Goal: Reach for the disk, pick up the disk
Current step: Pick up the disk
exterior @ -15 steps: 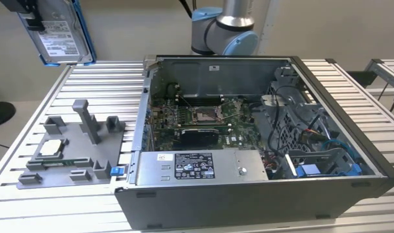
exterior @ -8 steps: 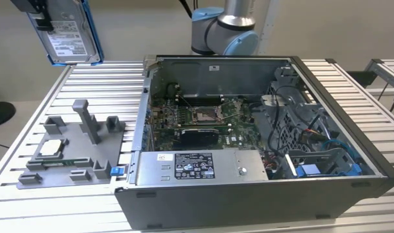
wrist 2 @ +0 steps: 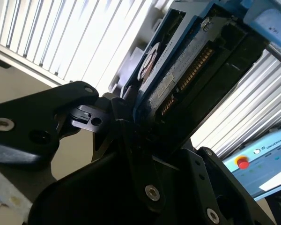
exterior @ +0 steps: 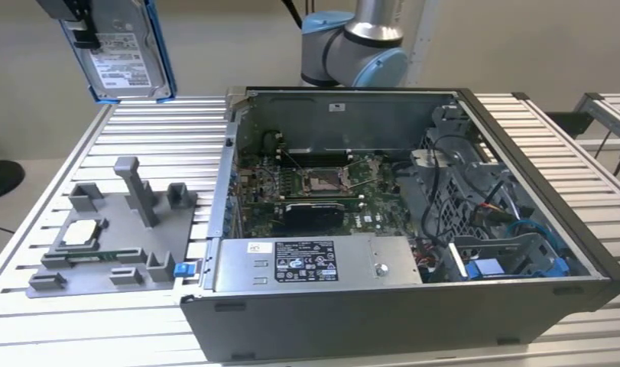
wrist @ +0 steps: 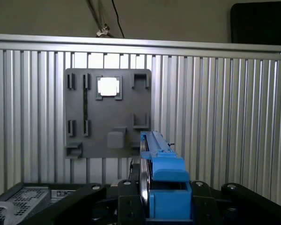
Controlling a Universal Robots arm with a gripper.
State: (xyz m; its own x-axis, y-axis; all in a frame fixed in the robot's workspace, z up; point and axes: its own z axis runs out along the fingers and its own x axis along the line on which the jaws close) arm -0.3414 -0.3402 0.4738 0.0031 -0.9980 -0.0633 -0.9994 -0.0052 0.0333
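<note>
Aloft, disk (exterior: 126, 55) lengthwise near-vertical

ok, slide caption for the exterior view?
Tool holding the disk aloft over the slatted table, grey fixture plate and open computer case below.

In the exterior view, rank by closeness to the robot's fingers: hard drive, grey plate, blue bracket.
1. Blue-railed silver-grey hard drive: gripped by the fingers.
2. Grey plastic fixture plate: on the table below.
3. Blue plastic bracket: inside the case, exterior view's right.
</note>
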